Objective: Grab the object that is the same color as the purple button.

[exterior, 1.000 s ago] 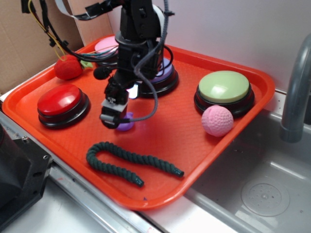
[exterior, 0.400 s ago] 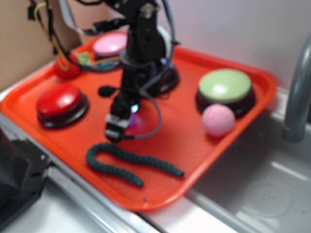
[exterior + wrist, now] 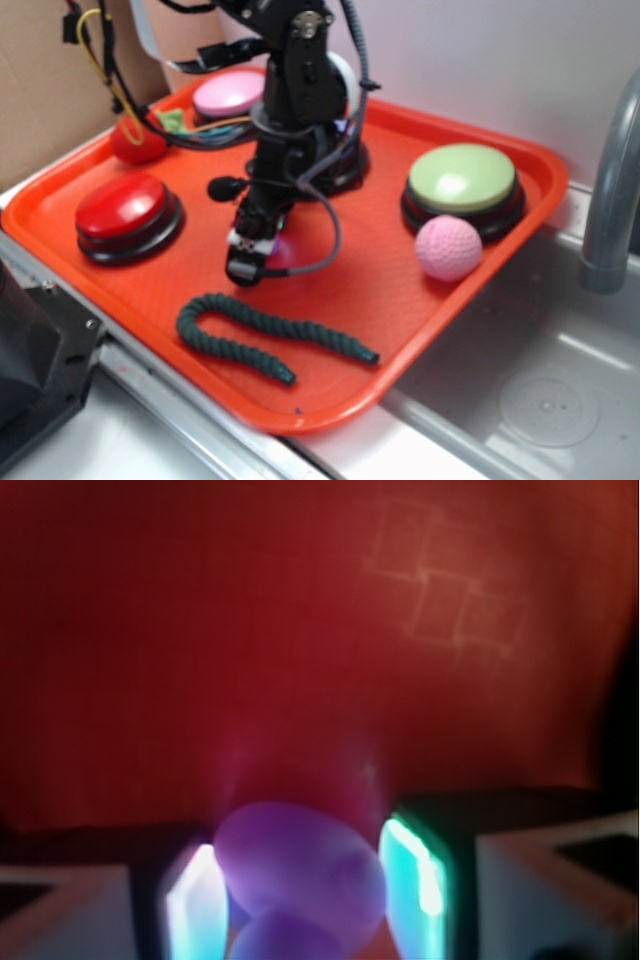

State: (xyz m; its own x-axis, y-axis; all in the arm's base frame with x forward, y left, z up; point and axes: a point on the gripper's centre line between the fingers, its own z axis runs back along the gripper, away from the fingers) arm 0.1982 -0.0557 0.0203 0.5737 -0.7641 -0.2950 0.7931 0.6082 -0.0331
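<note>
The tiny purple duck fills the gap between my two lit fingers in the wrist view. Both fingers press against its sides just above the tray floor. In the exterior view my gripper is down at the tray's middle. Only a purple-pink sliver of the duck shows beside it there. The gripper is shut on the duck. The purple button stands behind the arm, which hides most of it.
The orange tray holds a red button, a pink-topped button, a pale green button, a pink dimpled ball, a dark green rope and a red plush strawberry. A sink and faucet lie to the right.
The gripper has dropped from just above the duck to the tray, so the duck now sits between its fingers. The exterior view has not shifted.
</note>
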